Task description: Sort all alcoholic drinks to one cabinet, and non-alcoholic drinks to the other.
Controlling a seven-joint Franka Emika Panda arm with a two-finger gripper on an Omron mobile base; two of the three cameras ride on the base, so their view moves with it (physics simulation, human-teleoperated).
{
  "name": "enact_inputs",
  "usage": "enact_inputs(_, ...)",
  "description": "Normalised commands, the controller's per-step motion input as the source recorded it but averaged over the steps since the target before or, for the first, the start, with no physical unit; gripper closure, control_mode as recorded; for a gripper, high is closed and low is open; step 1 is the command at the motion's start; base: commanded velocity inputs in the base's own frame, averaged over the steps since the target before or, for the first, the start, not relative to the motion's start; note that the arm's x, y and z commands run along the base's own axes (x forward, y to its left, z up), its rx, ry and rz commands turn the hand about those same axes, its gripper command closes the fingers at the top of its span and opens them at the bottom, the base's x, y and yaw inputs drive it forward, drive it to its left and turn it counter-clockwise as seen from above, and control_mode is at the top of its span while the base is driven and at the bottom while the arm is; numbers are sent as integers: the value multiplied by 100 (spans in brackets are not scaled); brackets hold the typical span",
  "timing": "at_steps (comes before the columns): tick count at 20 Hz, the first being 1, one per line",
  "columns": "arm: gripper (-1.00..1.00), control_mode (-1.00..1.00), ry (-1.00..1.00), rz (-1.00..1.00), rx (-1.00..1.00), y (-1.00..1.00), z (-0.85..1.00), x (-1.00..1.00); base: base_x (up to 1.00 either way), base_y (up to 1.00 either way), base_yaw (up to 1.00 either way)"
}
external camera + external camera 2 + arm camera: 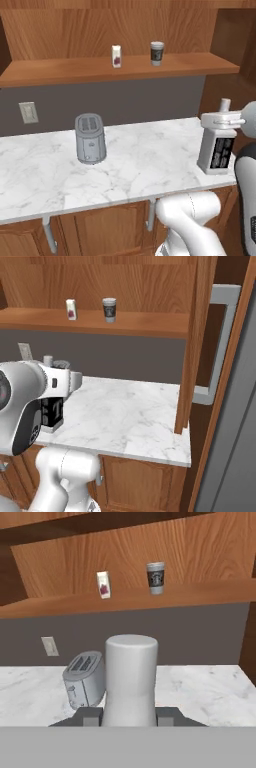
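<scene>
A whitish squarish bottle (217, 150) with a black label, one of the alcoholic drinks, is held up in the air in front of the counter. My gripper (223, 119) is shut on its neck just under the pale cap. In the hand view the cap and neck (131, 677) rise between my two fingertips, with the gripper (130, 715) clamped around them. The bottle's label (52, 411) also shows under my hand in the right base view. On the open cabinet shelf (60, 72) above stand the non-alcoholic drinks: a paper coffee cup (157, 53) (155, 577) and a small white carton (116, 56) (103, 584).
A grey toaster (90, 138) (84, 679) sits on the marble counter (150, 155) left of the bottle. A wall outlet (28, 112) is behind it. A wooden side panel (192, 341) and a tall grey appliance with a handle (225, 346) close off the right.
</scene>
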Motion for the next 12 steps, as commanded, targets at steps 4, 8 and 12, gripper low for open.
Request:
enact_inputs(4,100,100,0,0,0,0,0,0,-100,11,0)
enact_inputs(8,100,100,0,0,0,0,0,0,-79,51,0)
enact_inputs(12,100,100,0,0,0,0,0,0,-28,92,0)
